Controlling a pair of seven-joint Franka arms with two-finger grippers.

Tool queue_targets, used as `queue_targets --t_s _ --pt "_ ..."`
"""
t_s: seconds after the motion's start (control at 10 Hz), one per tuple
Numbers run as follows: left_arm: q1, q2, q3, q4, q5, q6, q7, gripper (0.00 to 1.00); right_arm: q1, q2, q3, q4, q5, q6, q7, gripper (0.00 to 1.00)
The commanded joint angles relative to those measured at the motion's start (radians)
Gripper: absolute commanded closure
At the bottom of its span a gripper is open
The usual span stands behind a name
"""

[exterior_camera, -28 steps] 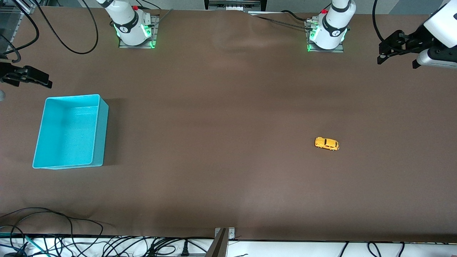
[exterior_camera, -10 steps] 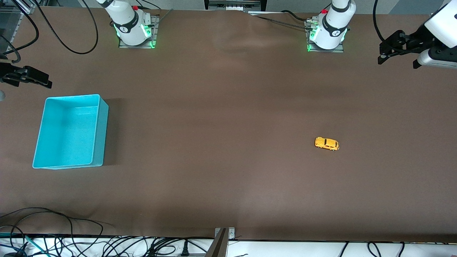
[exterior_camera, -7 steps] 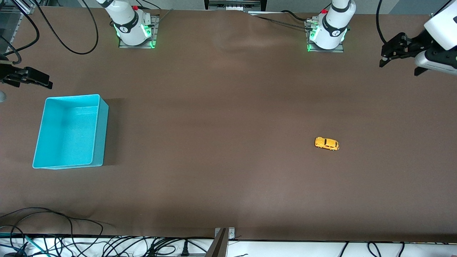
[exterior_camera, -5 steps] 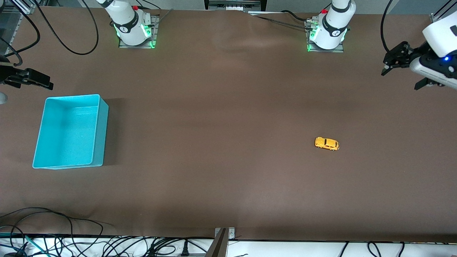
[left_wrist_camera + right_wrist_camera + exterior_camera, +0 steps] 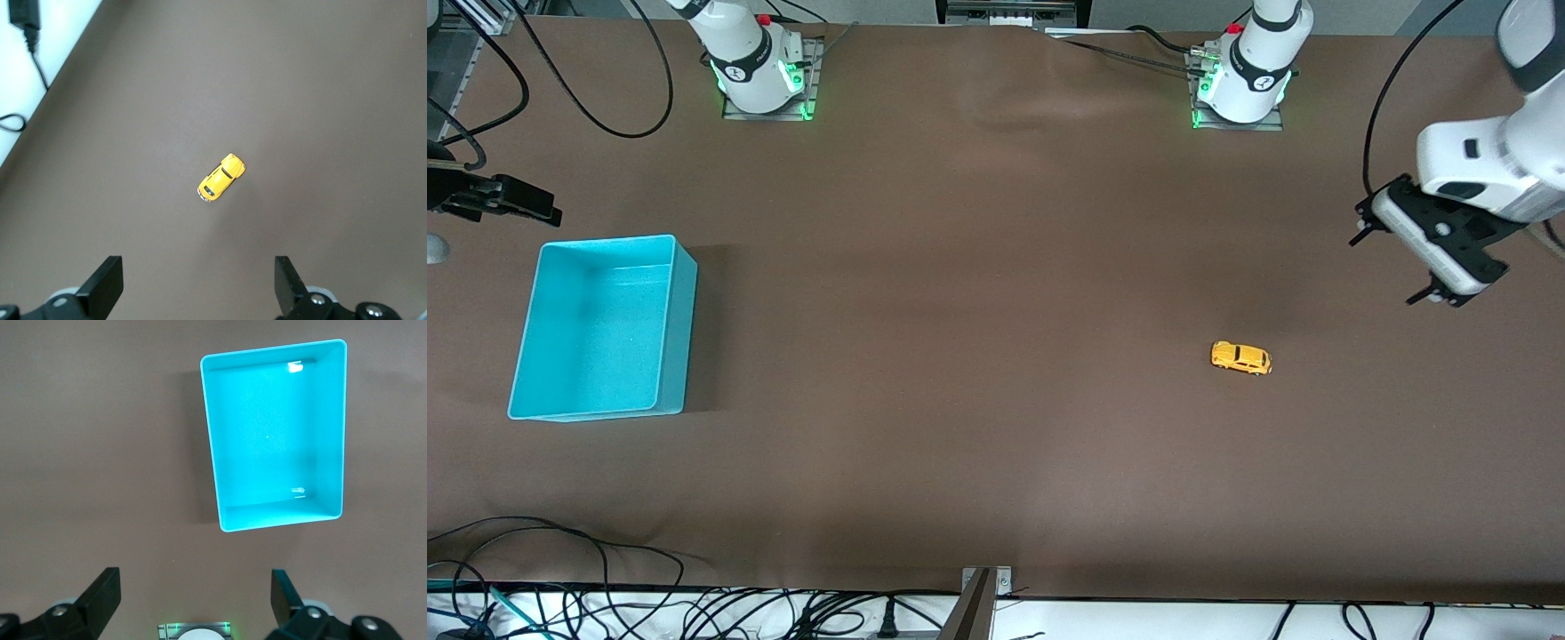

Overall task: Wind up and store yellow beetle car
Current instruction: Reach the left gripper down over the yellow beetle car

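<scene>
The yellow beetle car (image 5: 1240,357) stands on its wheels on the brown table, toward the left arm's end. It also shows in the left wrist view (image 5: 221,177), ahead of the open fingers. My left gripper (image 5: 1387,269) is open and empty, up in the air over bare table beside the car, toward the left arm's end. The turquoise bin (image 5: 680,329) stands empty at the right arm's end. My right gripper (image 5: 538,206) waits open and empty beside the bin, at the table's edge. Its wrist view shows the bin (image 5: 210,440) from above.
Both arm bases (image 5: 760,76) (image 5: 1243,84) stand along the table's back edge. The right arm's base also shows between the fingers in the right wrist view (image 5: 195,631). Cables (image 5: 560,569) lie along the edge nearest the front camera.
My left arm has swung out from the table's back corner and turned its gripper downward, coming closer to the car. The car, the bin and the right gripper have stayed put.
</scene>
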State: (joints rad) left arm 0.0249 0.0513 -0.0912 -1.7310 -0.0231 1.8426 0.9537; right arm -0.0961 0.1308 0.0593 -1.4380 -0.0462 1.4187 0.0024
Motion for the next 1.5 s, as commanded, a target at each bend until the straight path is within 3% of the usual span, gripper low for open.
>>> queue_targets --t_s 0.0,0.2,0.4,0.9,1.4 --pt "0.007 0.021 -0.01 -0.135 0.02 0.168 0.161 0.0 0.003 0.0 0.005 0.013 -0.009 -0.014 0.014 0.0" --pt "0.007 0.097 -0.01 -0.185 0.015 0.245 0.287 0.0 0.004 0.0 0.007 0.013 -0.009 -0.014 0.014 0.0" --pt "0.007 0.181 -0.01 -0.186 0.014 0.25 0.298 0.0 0.01 0.0 0.008 0.011 -0.007 0.0 0.018 0.0" --pt "-0.006 0.401 -0.01 -0.186 0.025 0.45 0.479 0.0 0.01 0.015 0.007 0.011 -0.009 0.014 0.016 0.0" --pt "-0.019 0.47 -0.009 -0.209 0.026 0.572 0.547 0.0 0.007 0.02 0.002 0.011 -0.009 0.026 0.002 0.0"
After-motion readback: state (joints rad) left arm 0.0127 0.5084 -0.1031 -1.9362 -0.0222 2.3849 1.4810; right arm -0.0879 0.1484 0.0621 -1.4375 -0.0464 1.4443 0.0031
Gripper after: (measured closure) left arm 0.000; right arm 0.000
